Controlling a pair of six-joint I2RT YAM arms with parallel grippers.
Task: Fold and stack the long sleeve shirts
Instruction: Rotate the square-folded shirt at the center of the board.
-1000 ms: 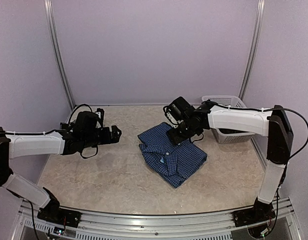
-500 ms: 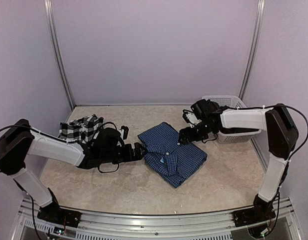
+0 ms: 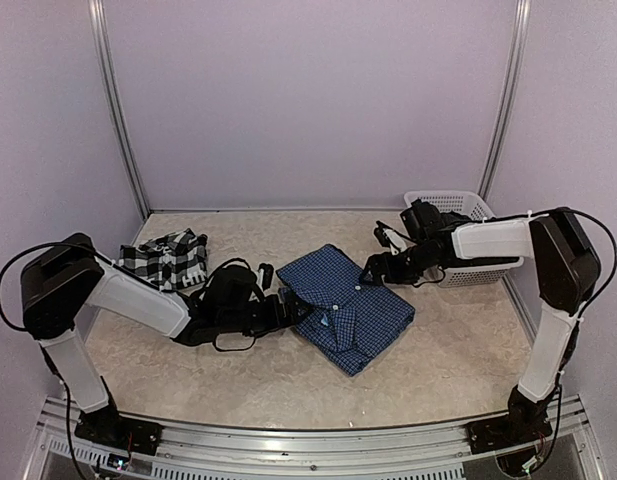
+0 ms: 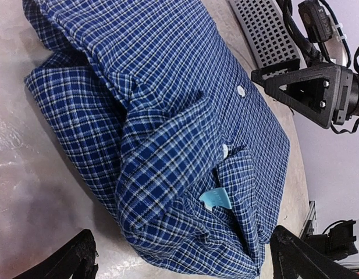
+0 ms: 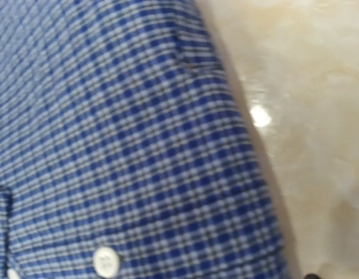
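Top external shows you the blue shirt (image 3: pixel 348 310) folded, plaid shirt (image 3: pixel 166 257) folded, unstacked; left pincer (image 3: pixel 288 304) wide, right pincer (image 3: pixel 372 272) can't tell.

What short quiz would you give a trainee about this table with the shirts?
1. True or false: the blue shirt lies folded on the table.
2. Where is the plaid shirt? A: in the basket. B: on the table, at the far left. C: on top of the blue shirt.
3. Fill in: the left gripper, at the blue shirt's edge, is ___ (open or shut).
Key: 1 true; 2 B; 3 open.
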